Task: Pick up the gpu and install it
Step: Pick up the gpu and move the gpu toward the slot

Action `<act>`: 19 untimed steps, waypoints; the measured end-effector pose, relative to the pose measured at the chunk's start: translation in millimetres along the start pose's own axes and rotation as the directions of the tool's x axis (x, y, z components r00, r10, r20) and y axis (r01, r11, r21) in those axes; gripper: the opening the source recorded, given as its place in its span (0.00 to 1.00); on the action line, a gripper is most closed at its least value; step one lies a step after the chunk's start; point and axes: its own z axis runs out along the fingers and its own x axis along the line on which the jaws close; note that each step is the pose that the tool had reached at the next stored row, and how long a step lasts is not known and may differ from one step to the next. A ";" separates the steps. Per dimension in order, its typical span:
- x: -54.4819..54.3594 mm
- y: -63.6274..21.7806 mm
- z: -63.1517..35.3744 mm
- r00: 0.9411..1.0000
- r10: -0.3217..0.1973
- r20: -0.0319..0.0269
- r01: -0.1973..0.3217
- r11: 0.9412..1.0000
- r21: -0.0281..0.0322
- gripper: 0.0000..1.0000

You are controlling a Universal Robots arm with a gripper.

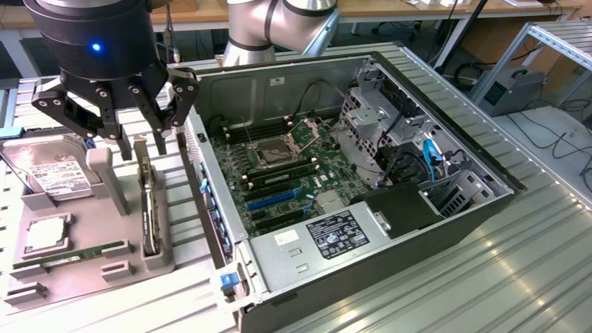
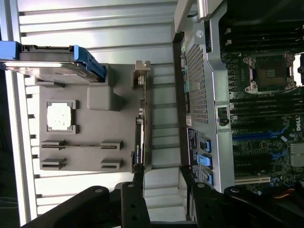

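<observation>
Bench, ribbed metal, seen from the exterior view and read from its left to its right.

1. Far left: grey fixture tray lies flat on the bench. At its back end sits a silver hard drive with a white label. In the wrist view its carrier shows blue edges. Nearer the front of the tray are 1 square processor chip in its pocket and 1 narrow green memory stick standing on its long edge.

2. Right edge of the tray: the gpu stands on its long edge in a slotted grey holder, upright, between the tray pockets and the case wall. It is not installed.

3. Above the far end of the gpu: the jaws hang from the black wrist of the arm. They are part open and hold nothing. In the wrist view 1 finger lines up with the card's edge and the other sits over the gap toward the case. I cannot tell whether a finger touches the card.

4. Right of the tray, just beside it: the open computer case lies on its side. Its motherboard shows an open processor socket, memory slots and blue expansion slots. The slots I can see stand empty. A labelled power supply sits at the near end.
</observation>
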 end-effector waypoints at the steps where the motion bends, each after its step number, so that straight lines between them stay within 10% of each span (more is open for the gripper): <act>1: 0.0 0.0 0.3 1.000 0.000 0.000 0.000 1.000 0.000 0.42; 19: 0.2 -0.3 5.4 1.000 0.000 0.000 0.000 1.000 0.000 0.42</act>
